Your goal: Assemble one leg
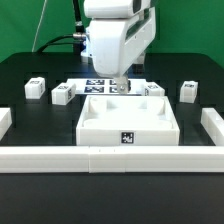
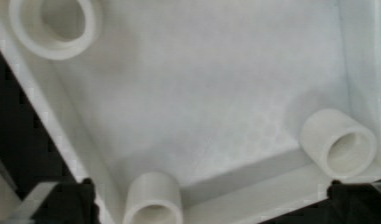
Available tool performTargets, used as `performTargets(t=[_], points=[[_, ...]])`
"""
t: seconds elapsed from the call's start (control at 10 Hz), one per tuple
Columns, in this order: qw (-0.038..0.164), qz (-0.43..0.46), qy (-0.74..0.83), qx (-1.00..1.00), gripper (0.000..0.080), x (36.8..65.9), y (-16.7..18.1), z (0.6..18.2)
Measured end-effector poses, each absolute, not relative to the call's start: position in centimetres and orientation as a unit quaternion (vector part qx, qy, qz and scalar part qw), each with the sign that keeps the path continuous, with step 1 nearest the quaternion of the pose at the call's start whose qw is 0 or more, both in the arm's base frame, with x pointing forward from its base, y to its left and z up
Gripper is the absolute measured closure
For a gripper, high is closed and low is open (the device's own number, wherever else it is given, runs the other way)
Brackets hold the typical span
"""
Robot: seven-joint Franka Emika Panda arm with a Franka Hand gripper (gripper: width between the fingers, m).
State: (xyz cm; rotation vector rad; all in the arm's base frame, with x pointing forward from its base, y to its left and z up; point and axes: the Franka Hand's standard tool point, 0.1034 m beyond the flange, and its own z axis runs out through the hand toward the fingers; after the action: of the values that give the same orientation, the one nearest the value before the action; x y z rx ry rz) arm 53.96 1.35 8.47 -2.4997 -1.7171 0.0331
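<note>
Gripper (image 1: 120, 86) hangs low at the far edge of the tray (image 1: 128, 122), fingertips right by its far wall. It's open, not clenched.

Room-wise, there's open black table (image 1: 30, 118) on both sides of the tray, boxed in by a white rail (image 1: 110, 158) along the front and shorter ones at each side. The marker board (image 1: 98, 85) lies flat just beside the gripper, toward the exterior view's left.

The tray sits open-topped below and in front of the gripper. The wrist view shows only its bare floor (image 2: 187, 100) and three round corner sockets (image 2: 338, 150).

The legs are all outside it, on the table. The nearest leg (image 1: 152, 90) is just beside the gripper toward the exterior view's right, near the tray's far corner. One more (image 1: 187, 92) sits farther that way, and two (image 1: 62, 95) (image 1: 35, 88) are off toward the exterior view's left.
</note>
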Motion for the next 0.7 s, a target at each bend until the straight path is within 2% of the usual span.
performTargets(t=[0.4, 0.5, 0.6, 0.7], points=[[0.052, 0.009, -0.574, -0.818, 0.015, 53.9, 1.4, 8.3], [0.04, 0.001, -0.613, -0.789, 0.015, 53.2, 1.8, 7.6], [0.02, -0.003, -0.648, -0.762, 0.015, 52.8, 2.5, 7.2], [0.011, 0.004, -0.664, -0.747, 0.015, 52.1, 3.0, 6.7]])
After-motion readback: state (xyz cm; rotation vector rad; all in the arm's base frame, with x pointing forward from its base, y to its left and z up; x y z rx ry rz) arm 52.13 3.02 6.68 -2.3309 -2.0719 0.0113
